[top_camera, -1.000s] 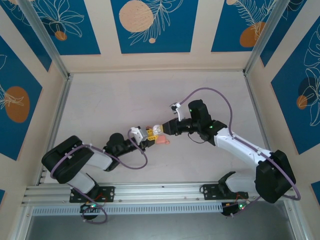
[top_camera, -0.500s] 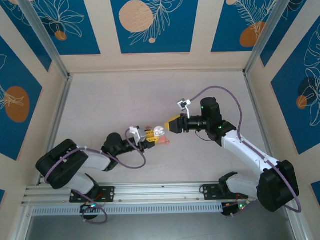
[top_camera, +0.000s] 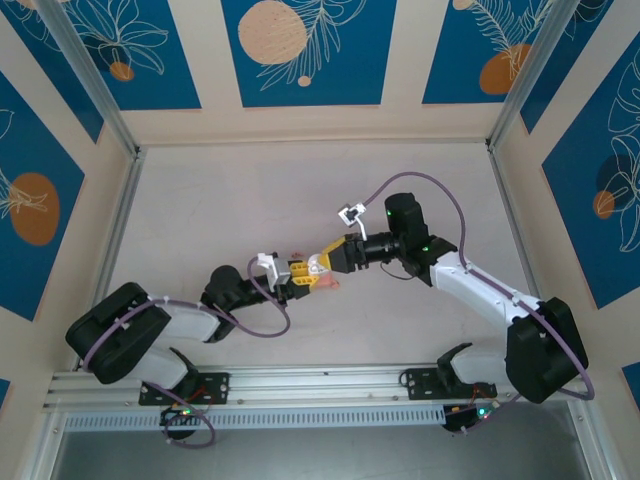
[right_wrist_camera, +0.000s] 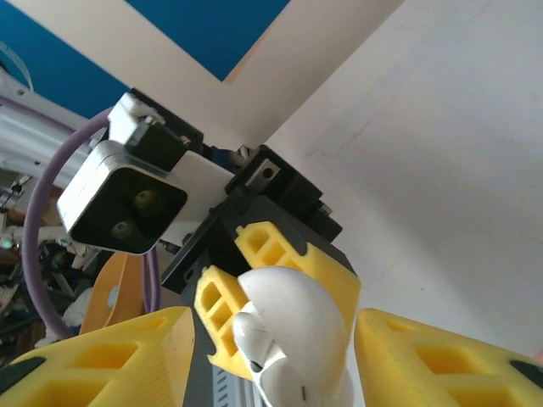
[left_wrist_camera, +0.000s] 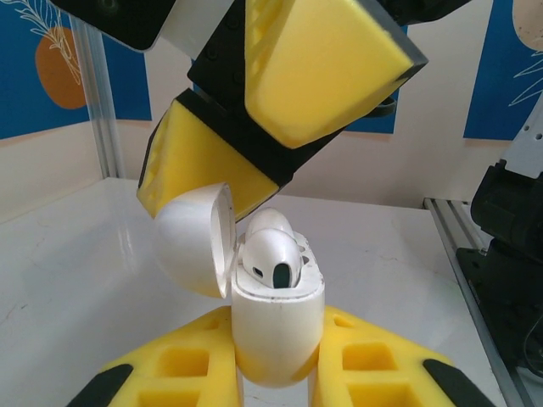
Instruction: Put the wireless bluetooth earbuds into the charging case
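Observation:
The charging case is white here and stands upright in my left gripper, which is shut on its lower body. Its lid hangs open to the left. One of the earbuds sits in the case mouth, and a second is just behind it. In the top view the left gripper and right gripper meet at the table's middle. The right gripper is open, with its yellow fingers on either side of the lid and apart from it.
A small coral-pink item lies on the white tabletop just below the grippers. Aluminium rails edge the table on both sides and along the near edge. The left arm's wrist camera faces the right gripper.
The right gripper backed off to the right and opened, then came back over the open case. The left gripper kept hold of the case and hardly moved.

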`<state>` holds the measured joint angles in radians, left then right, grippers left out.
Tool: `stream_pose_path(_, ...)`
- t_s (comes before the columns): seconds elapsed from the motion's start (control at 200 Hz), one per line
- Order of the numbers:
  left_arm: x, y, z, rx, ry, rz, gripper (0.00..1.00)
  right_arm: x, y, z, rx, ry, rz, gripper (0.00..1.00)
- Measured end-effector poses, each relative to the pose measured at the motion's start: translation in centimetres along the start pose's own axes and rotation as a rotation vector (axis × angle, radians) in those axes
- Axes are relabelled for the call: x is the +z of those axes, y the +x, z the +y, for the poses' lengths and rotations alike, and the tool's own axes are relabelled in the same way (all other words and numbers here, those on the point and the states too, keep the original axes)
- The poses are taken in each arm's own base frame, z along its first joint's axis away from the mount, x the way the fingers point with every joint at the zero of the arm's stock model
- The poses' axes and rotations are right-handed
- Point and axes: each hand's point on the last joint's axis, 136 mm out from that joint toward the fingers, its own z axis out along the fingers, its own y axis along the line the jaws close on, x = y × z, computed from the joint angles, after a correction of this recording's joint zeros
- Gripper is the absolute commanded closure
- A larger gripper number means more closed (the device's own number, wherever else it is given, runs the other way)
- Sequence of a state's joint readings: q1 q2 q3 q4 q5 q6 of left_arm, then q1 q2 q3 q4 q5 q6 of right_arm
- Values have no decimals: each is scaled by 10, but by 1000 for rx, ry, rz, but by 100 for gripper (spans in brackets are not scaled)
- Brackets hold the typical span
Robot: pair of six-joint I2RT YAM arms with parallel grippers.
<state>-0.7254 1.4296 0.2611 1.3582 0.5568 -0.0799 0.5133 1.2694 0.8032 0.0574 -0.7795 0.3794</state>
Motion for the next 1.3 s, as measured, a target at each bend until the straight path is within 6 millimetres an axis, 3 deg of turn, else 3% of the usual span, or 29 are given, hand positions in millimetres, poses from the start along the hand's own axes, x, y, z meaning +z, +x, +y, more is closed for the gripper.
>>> stream_pose_path(0.235,-1,-5,-1,12,-6,-2,81,-3,-2,9,-50,-14,-9,56)
stream_pose_path(0.405,-2,-2,4,16,-35,14,81,-10,-2,25,-102,-44,-21,57)
stream_pose_path(0.56,-2,2,4,10,-38,30,81,-12,-1,27,-152,-31,-28,56)
stream_pose_path(0.76,-2,1,1,8,-22,34,81,-25,5,36,-399,23,-57,53)
stream_pose_path(0.87,-3,-3,-2,15,-9,23,80,-28,8,40,-590,35,-52,56)
stream_pose_path(1.07,-4,-5,-6,20,11,22,81,-23,18,27,-830,43,-9,56)
stream_pose_path(1.3,-2,-5,-7,16,25,34,80,-11,24,4,-874,31,70,57)
